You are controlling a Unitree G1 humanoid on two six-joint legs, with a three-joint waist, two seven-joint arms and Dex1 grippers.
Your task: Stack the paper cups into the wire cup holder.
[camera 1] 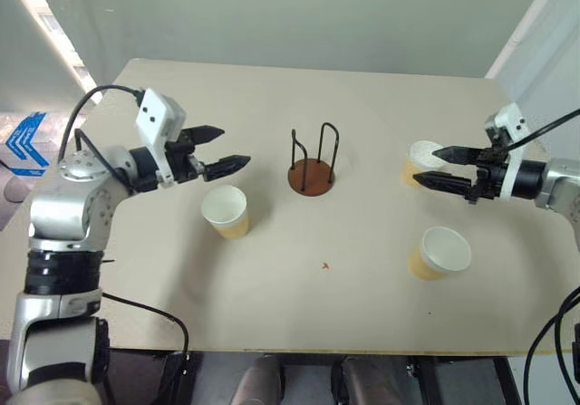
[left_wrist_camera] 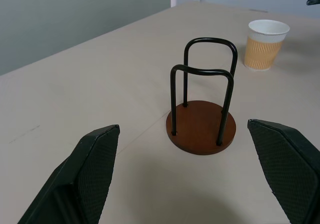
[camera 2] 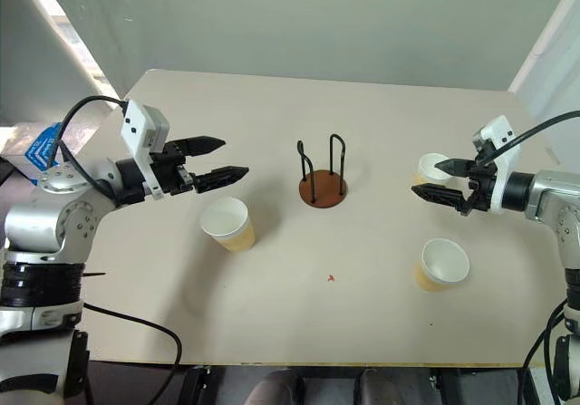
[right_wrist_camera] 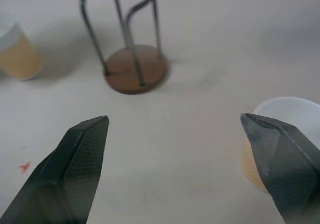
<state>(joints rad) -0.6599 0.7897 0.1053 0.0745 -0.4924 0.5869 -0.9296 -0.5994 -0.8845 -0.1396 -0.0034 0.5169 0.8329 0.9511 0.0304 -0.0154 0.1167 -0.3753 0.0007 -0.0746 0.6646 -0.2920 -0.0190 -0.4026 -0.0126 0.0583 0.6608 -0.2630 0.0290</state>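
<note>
- Starting out: no cup in the holder yet, all three cups loose on the counter, so the step in hand looks like the first pick.
- Holder stands mid-counter, empty, toward the far edge.
- Left cup upright on the left half, just below the left gripper; fingers wide, holding nothing, hovering above the counter.
- Right gripper fingers wide too, empty, hanging over the far right cup near the right edge; touching or just above it, cannot tell.
- Third cup sits nearer the front edge on the right, clear of both grippers.
- Next move, my guess: one gripper drops over its nearest cup, closes on the wall, lifts, then lowers it between the wire loops; needs the cup kept upright and centred over the disc.
- Hard to see: far right cup is partly covered by the right fingers; in the right wrist view it is cut off behind a finger.
- Small red mark near the front, unclear what it is.
</note>
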